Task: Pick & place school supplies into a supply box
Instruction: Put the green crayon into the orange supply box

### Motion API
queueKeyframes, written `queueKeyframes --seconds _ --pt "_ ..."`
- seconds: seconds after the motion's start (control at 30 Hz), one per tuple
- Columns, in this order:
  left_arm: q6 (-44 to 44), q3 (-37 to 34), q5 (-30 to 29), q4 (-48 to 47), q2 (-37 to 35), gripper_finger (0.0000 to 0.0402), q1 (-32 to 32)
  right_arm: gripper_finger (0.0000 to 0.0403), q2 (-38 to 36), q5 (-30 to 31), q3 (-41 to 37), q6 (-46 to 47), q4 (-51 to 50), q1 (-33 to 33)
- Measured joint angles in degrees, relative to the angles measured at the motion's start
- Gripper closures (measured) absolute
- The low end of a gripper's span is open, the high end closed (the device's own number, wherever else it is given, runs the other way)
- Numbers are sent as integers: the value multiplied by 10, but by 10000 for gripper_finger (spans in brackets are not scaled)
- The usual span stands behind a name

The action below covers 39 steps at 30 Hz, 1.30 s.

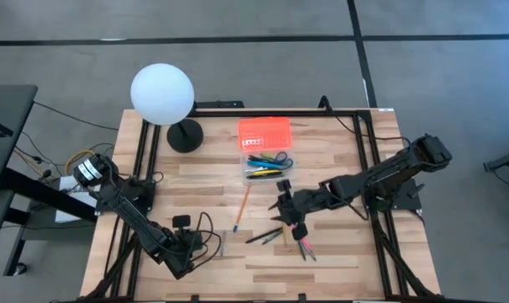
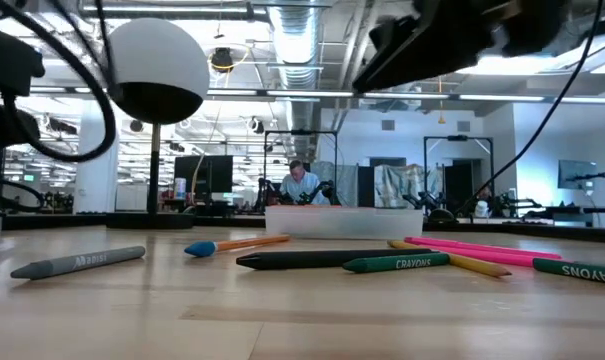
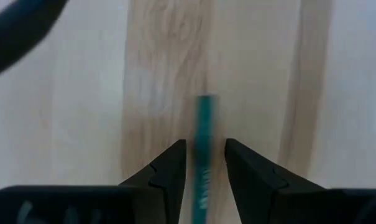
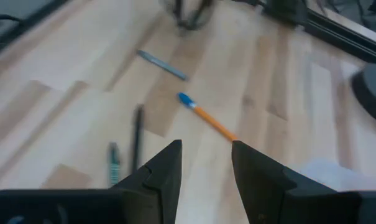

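A white globe lamp (image 1: pixel 161 93) stands on a round black base (image 1: pixel 185 135) near the far left corner of the wooden worktop (image 1: pixel 338 257), whose planks run in pale and darker strips. Black rails (image 1: pixel 262 110) frame the worktop's edges. Cables (image 1: pixel 56 118) trail over the grey floor (image 1: pixel 439 59) at the left (beside a dark desk corner (image 1: pixel 6 109)). In the low view the room behind shows ceiling ducts (image 2: pixel 302 40), strip lights, monitors (image 2: pixel 207 175) and a person (image 2: pixel 300 185) seated at a distant bench.
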Motion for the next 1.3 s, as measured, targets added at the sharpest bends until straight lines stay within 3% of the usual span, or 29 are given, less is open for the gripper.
queueKeyframes --seconds 0.23,0.4,0.7,0.83,1.07,1.3 --pt "-12 -28 7 36 -2 292 2 269 0 57 0 17 0 65" --pt "-41 -27 54 23 -2 292 20 269 1 84 0 70 -7 110" --pt "-49 -26 96 17 -2 294 44 282 5 300 -27 220 -90 211" --pt "-36 -21 103 12 -2 320 52 286 5 372 -54 285 -94 246" --pt "-30 -10 125 -4 1 373 70 286 5 427 -93 390 -105 269" --pt "-7 -10 134 -2 1 378 83 286 5 465 -133 456 -104 280"
